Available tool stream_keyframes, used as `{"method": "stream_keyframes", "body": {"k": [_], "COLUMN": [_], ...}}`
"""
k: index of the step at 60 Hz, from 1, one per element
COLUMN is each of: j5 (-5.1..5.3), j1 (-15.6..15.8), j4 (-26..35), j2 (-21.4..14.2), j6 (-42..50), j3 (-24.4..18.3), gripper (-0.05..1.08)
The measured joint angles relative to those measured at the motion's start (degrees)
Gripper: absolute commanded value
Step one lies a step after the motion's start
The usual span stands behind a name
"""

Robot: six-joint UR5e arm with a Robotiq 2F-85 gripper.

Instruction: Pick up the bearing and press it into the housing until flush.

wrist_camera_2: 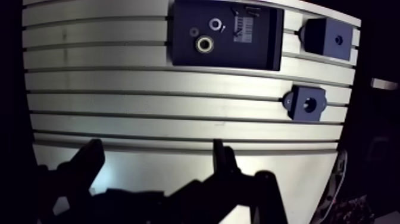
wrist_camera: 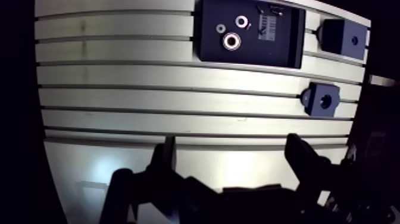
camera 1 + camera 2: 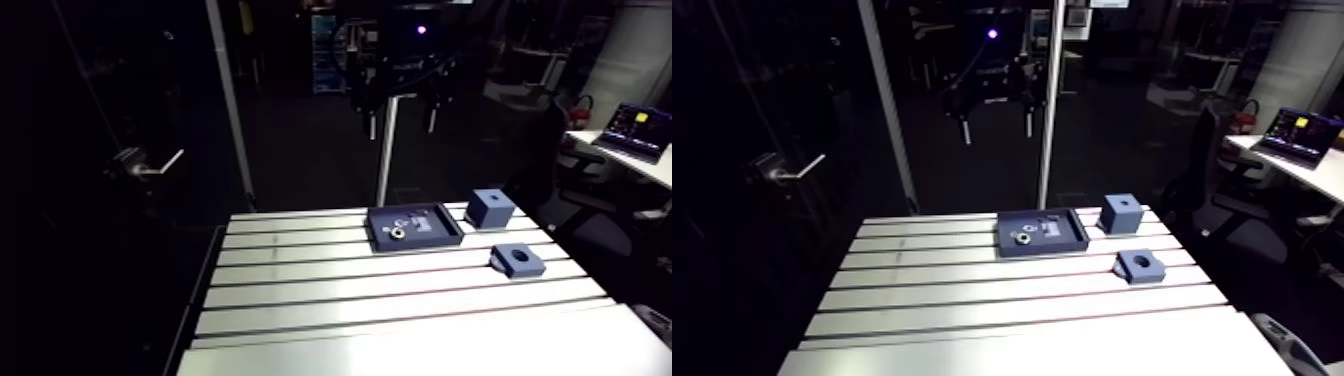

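A dark tray lies at the table's far side and holds the bearing, a shiny steel ring, beside a smaller ring and a tiny washer. The housing, a low blue block with a round bore, rests on the table to the right of the tray and nearer than it. In the arm view the bearing and the housing show the same layout. My gripper hangs high above the table, well clear of the tray, open with nothing between its fingers.
A taller blue cube with a small hole on top stands right of the tray at the back. The slotted aluminium table stretches wide in front of the parts. A white vertical pole rises behind the tray.
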Motion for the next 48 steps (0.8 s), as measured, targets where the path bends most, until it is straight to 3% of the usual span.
{"method": "stream_keyframes", "body": {"k": [39, 48], "j5": [0.70, 0.78], "j1": [-3.4, -3.7], "j4": [-10.0, -11.5], "j2": [11.2, 13.4], "j6": [-1.3, -1.1], "j3": [0.8, 0.8], "gripper": [0.01, 0.10]}}
